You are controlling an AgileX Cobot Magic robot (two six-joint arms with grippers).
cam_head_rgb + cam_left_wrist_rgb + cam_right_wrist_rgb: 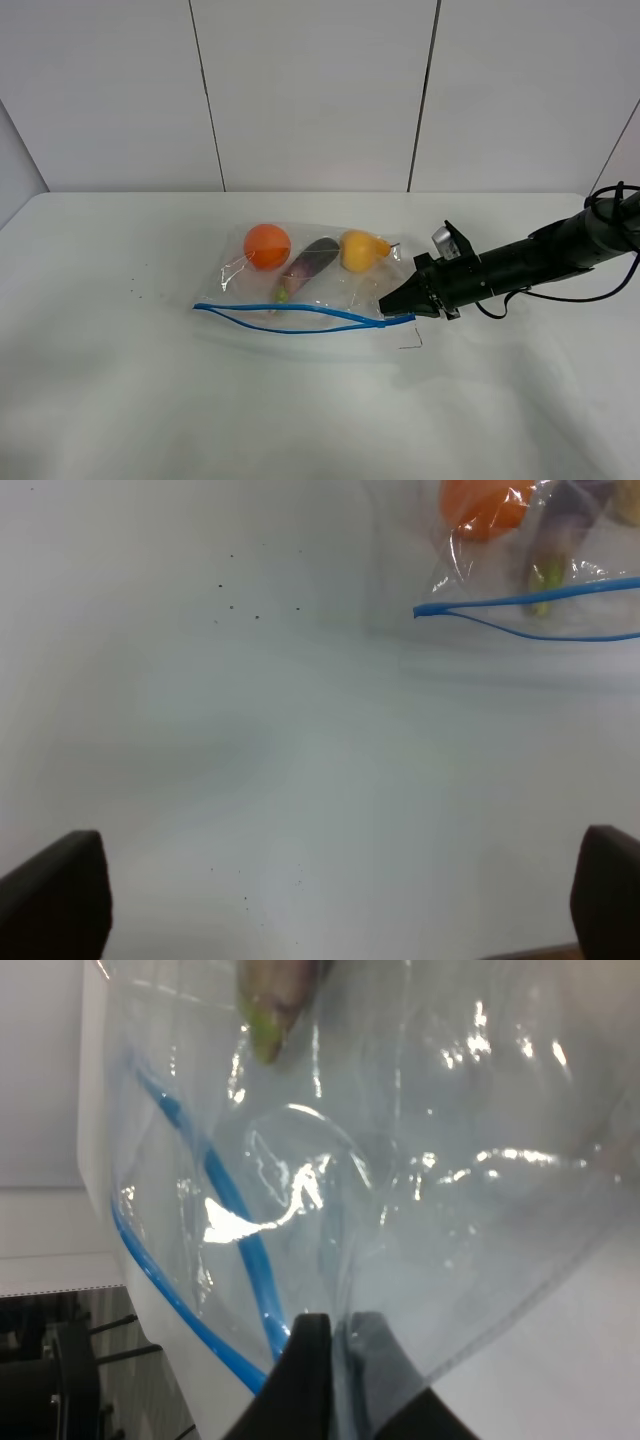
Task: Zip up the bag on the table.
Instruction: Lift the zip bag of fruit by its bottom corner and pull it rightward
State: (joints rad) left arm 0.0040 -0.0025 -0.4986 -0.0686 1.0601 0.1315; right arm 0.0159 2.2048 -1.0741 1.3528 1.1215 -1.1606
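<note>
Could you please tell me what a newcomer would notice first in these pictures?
A clear crinkly plastic zip bag lies on the white table, holding a round orange, a purple eggplant and a yellow pear. Its blue zipper strip gapes open along the near edge, and the right gripper is shut on the bag's right corner.

Bright, even overhead light washes the white table (120, 400) nearly flat in the high view, leaving only a faint soft shadow at 3 o'clock and small glints on the bag (300, 290). The left wrist view is hazy and low in contrast, with the left gripper (330, 900) just two dark blurs at 5 and 7 o'clock. In the right wrist view white glare streaks the bag from centre to 2 o'clock, and the right gripper (335, 1370) at 6 o'clock is out of focus.
</note>
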